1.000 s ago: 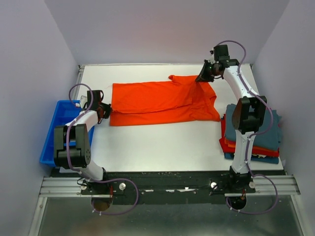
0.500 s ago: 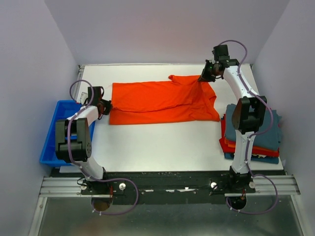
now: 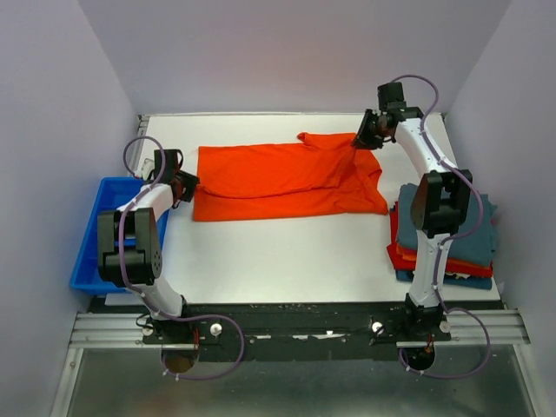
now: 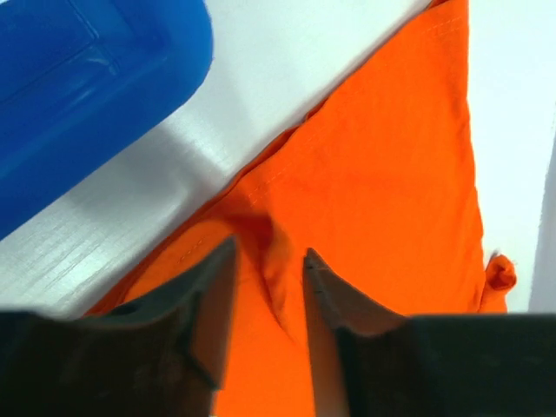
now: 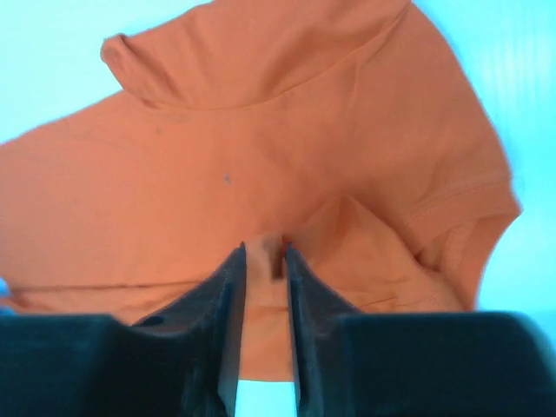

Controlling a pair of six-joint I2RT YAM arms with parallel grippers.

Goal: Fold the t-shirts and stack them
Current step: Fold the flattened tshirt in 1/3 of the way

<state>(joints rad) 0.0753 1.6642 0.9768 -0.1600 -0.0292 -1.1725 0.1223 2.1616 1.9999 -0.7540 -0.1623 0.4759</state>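
Observation:
A bright orange-red t-shirt (image 3: 278, 178) lies flat across the back middle of the white table, folded lengthwise. My left gripper (image 3: 185, 184) is at its left edge. In the left wrist view its jaws (image 4: 269, 256) stand apart over the shirt (image 4: 391, 191), with a raised ridge of cloth loose in the gap. My right gripper (image 3: 360, 139) is at the shirt's far right end. In the right wrist view its jaws are parting, with a small peak of the shirt (image 5: 261, 130) loose between the tips. A stack of folded shirts (image 3: 473, 230), teal on top of red and blue, sits at the right edge.
A rigid blue plastic bin (image 3: 91, 230) stands off the table's left side, close to my left arm; its corner shows in the left wrist view (image 4: 78, 87). My right arm reaches over the stack. Walls close in the back and both sides.
My left gripper has moved a little toward the back along the shirt's left edge. My right gripper has shifted slightly right while letting go of the cloth. The shirt's outline is nearly the same.

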